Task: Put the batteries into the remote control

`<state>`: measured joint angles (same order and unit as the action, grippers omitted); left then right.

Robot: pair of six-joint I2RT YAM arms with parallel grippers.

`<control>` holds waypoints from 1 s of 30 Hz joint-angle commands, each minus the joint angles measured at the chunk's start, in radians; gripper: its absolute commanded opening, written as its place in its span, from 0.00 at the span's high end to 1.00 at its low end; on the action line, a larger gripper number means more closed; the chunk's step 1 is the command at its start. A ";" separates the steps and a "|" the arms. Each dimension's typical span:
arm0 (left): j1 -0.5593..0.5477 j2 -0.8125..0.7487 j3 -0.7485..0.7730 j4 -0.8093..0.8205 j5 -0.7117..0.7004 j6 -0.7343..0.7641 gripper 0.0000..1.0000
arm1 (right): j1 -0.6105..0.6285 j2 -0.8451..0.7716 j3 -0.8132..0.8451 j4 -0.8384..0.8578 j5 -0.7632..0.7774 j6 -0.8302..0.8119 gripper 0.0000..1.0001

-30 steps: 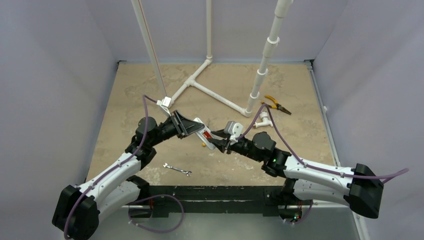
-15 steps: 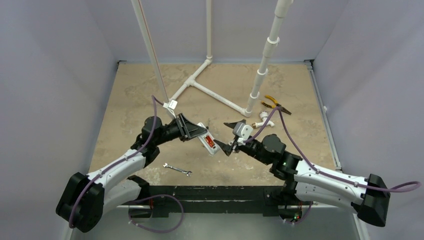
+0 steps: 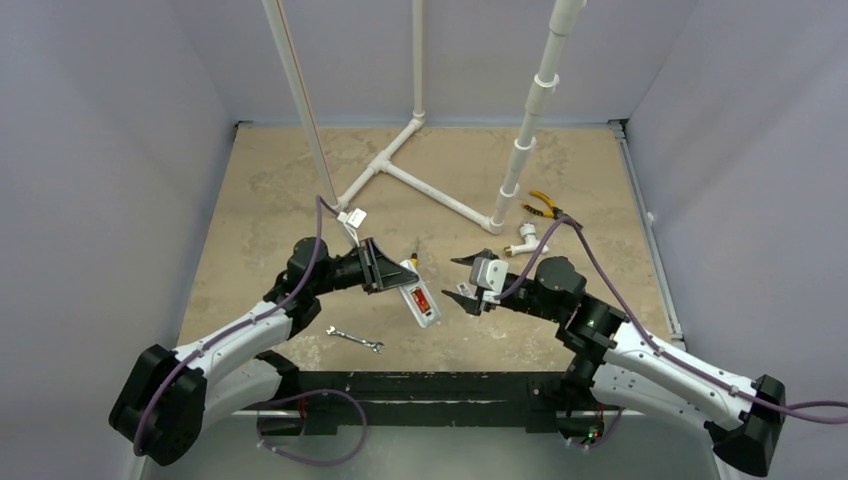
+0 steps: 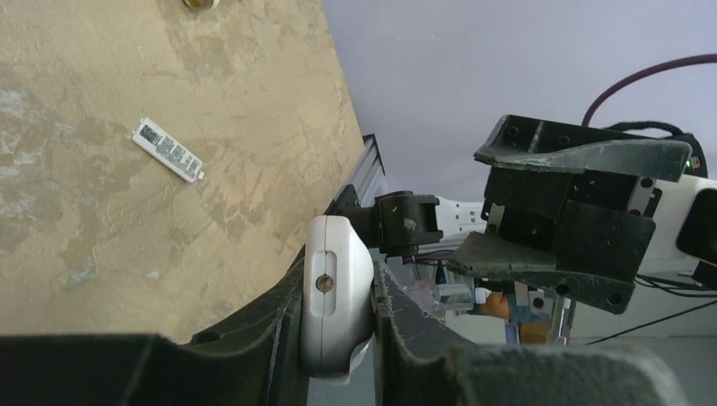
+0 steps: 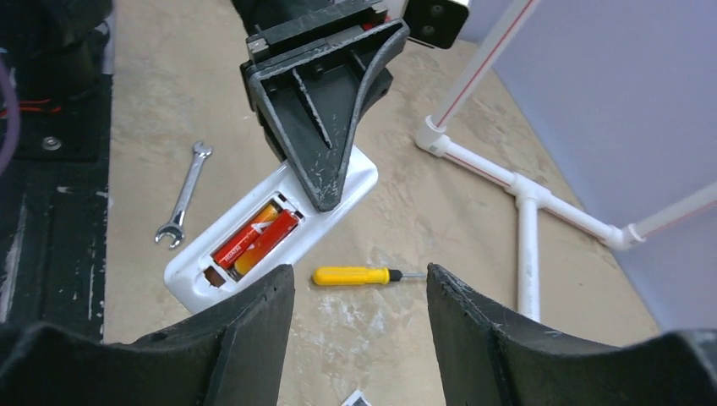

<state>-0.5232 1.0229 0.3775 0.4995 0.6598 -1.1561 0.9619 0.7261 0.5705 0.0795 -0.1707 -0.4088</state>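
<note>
The white remote control (image 3: 408,283) is clamped at one end in my left gripper (image 3: 385,272) and held well above the table with its open back facing up. Two orange-red batteries (image 5: 254,238) lie side by side in its compartment; they also show in the top view (image 3: 421,300). In the left wrist view the remote (image 4: 336,296) sits end-on between the shut fingers of the left gripper (image 4: 340,288). My right gripper (image 3: 466,278) is open and empty, a short way right of the remote. In its own view the right gripper (image 5: 359,279) frames the table below the remote (image 5: 351,182).
A yellow-handled screwdriver (image 5: 351,276) lies on the table beside the remote. A silver wrench (image 3: 355,339) lies near the front edge. White PVC pipework (image 3: 430,190) stands behind, with a pipe elbow (image 3: 524,238) and yellow pliers (image 3: 553,208) at the right. A small labelled white piece (image 4: 167,150) lies flat.
My right gripper has left the remote, opened and pulled back to the right. My left gripper has carried the remote slightly toward the front and lower.
</note>
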 commanded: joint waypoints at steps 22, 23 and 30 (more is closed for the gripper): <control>-0.035 0.002 -0.022 0.101 0.066 0.002 1.00 | -0.139 0.266 0.083 0.101 -0.735 -0.219 0.67; -0.035 0.005 -0.021 0.107 0.069 0.001 1.00 | -0.140 0.272 0.083 0.103 -0.740 -0.223 0.68; -0.034 0.009 -0.020 0.122 0.080 -0.004 1.00 | -0.140 0.321 0.094 0.106 -0.753 -0.234 0.69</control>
<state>-0.5522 1.0328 0.3614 0.5385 0.7147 -1.1446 0.8249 1.0302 0.6495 0.1505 -0.8860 -0.6132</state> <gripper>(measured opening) 0.255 0.313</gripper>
